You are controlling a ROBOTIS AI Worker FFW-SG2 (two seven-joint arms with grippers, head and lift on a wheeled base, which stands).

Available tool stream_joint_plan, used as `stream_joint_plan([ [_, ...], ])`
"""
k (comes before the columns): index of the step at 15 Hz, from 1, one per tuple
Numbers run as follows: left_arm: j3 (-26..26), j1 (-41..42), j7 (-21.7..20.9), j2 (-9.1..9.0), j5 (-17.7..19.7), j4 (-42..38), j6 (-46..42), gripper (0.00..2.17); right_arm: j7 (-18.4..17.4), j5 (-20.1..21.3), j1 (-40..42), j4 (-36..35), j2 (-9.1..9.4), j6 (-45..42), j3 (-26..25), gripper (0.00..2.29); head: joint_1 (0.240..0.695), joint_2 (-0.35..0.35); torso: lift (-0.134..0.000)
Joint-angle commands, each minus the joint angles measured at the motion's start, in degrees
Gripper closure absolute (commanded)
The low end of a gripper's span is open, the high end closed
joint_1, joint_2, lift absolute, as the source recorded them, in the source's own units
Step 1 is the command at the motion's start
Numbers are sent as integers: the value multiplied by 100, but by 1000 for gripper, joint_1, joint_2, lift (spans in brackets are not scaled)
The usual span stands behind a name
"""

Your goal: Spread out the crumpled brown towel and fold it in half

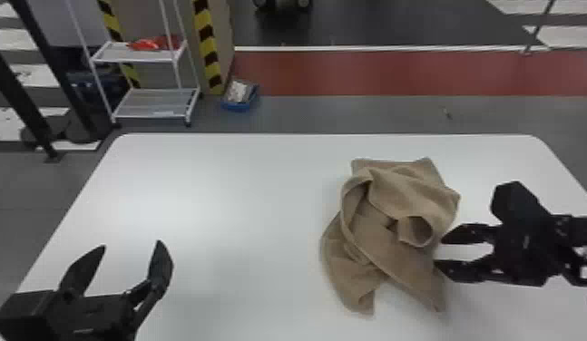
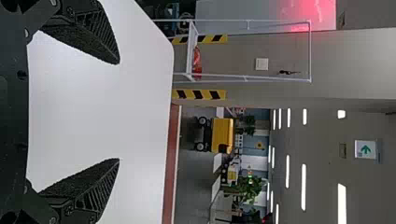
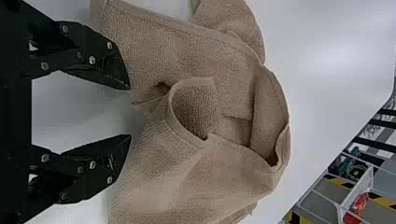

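Crumpled towel [image 1: 414,195] on counter [image 1: 237,204].
Right gripper [image 1: 439,252] beside it, perhaps touching; left gripper [image 1: 131,245] well away; both with fingers apart.

Folds hide part of the towel [image 1: 405,195], and the table [image 1: 237,204] is cropped.

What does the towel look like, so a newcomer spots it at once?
On the white table, right of centre, the towel lies by the right jaws. It is brown, crumpled, with one edge curled into a loop, unlike the black jaws.
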Motion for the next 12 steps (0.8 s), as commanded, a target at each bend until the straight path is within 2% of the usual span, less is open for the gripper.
stream_joint_plan([
  [1,9,11,0,0,0,0,-17,151,-34,83,-156,158,26,3,176,677,695,47,-123],
  [3,27,20,26,0,-9,0,-35,151,-60,92,-262,237,122,-15,211,677,695,55,-123],
  [6,36,20,26,-9,-9,0,-70,151,-60,232,-402,386,166,3,361,677,695,72,-123],
  [8,36,20,26,-17,-9,9,-70,151,-60,232,-455,413,184,3,405,829,695,78,-123],
  [12,62,-6,26,-17,0,44,-70,151,-60,223,-235,228,201,-85,282,829,695,87,-123],
])
